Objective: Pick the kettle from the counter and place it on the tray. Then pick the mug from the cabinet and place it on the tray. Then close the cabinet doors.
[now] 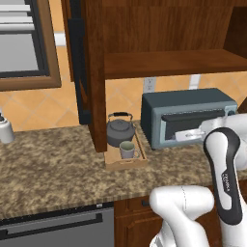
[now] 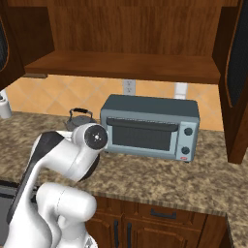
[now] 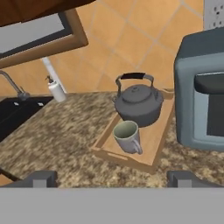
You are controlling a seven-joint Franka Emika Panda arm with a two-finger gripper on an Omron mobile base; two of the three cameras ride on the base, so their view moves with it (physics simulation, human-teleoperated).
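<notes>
A: Where are the kettle and mug?
B: Both sit on the tray [image 3: 154, 144], middle of the hand view. The kettle [image 3: 139, 102] is on the tray's far half, the mug [image 3: 127, 136] just in front of it, handle toward the lower right.
A: And from the base cameras?
B: In the left base view the tray [image 1: 112, 159] lies centre frame on the counter [image 1: 53, 161], beside the toaster oven [image 1: 188, 116], with the kettle [image 1: 120, 130] behind the mug [image 1: 127, 149]. In the right base view the kettle [image 2: 79, 119] peeks out at centre left, next to the oven [image 2: 150, 127].
A: The gripper?
B: The gripper [image 3: 112, 178] is released, fingers spread wide at the bottom corners of the hand view, holding nothing.
A: The cabinet?
B: The cabinet [image 1: 164, 34] stands open in the upper part of the frame, its shelf [image 1: 173, 61] bare. One door [image 1: 78, 62] hangs open at upper left; in the right base view a door [image 2: 235, 77] is swung out at the right edge.
</notes>
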